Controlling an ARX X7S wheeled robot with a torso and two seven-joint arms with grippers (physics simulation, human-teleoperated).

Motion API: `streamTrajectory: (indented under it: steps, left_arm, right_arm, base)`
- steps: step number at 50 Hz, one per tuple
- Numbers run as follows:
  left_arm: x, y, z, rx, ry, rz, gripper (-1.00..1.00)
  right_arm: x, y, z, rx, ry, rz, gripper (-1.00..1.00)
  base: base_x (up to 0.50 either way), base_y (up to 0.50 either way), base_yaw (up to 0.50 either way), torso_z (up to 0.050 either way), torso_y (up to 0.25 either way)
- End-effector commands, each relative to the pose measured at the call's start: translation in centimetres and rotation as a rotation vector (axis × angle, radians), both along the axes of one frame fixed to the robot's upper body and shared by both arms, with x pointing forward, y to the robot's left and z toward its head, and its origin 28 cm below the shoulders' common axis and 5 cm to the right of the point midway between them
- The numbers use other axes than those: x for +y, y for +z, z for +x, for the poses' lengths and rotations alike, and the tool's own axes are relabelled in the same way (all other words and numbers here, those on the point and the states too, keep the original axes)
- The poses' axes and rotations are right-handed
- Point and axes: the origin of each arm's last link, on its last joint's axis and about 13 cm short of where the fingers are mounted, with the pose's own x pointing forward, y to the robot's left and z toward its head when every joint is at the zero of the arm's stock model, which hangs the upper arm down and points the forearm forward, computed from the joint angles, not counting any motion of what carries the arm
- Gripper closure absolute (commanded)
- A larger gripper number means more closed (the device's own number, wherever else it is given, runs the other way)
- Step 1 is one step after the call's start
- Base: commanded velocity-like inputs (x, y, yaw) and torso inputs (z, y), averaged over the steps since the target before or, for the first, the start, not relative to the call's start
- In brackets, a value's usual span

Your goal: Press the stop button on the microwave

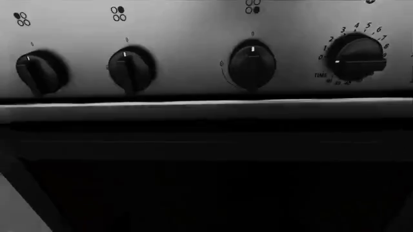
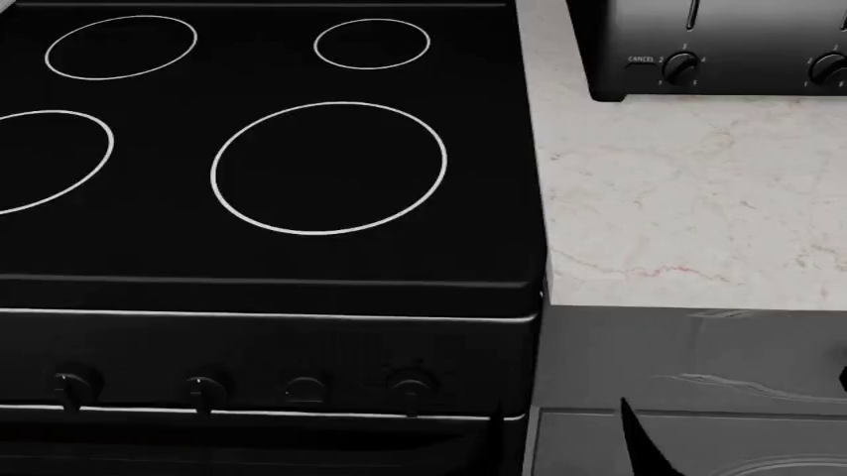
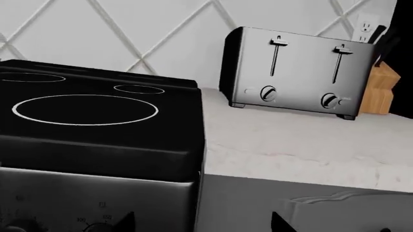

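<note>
The microwave and its stop button are out of view in every frame. My right gripper (image 3: 201,225) is open: its two dark fingertips (image 3: 123,223) stand wide apart, with nothing between them, in front of the stove's front right corner and the grey cabinet front beside it. A dark pointed piece (image 2: 649,446), probably one of its fingers, shows at the bottom of the head view. My left gripper's fingers do not show; the left wrist view faces the stove's control panel with four black knobs (image 1: 252,65) from close by.
The black cooktop (image 2: 331,169) with white burner rings is at left. A steel toaster (image 3: 297,72) stands on the marble counter (image 2: 688,208) at the back right, with a wooden knife block (image 3: 377,89) beside it. The oven handle (image 1: 206,108) runs below the knobs.
</note>
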Motion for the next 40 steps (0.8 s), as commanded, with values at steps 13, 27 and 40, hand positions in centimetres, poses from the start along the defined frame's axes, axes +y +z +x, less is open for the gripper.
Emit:
streamTrajectory:
  steps: [13,27,40]
  left_arm:
    - [5.4,-10.3,-10.2,0.567,0.319,-0.038,-1.0]
    - [5.3,-11.0,-14.0,0.756,0.359,-0.083,-1.0]
    - [5.3,-11.1,-14.9,0.787,0.369,-0.098,-1.0]
  right_arm:
    - [-0.5,10.4,-0.3,-0.313,-0.012,-0.039,-1.0]
    - [-0.4,14.0,0.6,-0.389,-0.024,-0.064,-1.0]
    - [-0.4,18.4,1.4,-0.468,-0.038,-0.089,-1.0]
  base:
    - [0.0,0.0,0.0,0.0,0.0]
    - [0.0,0.0,0.0,0.0,0.0]
    - [0.0,0.0,0.0,0.0,0.0]
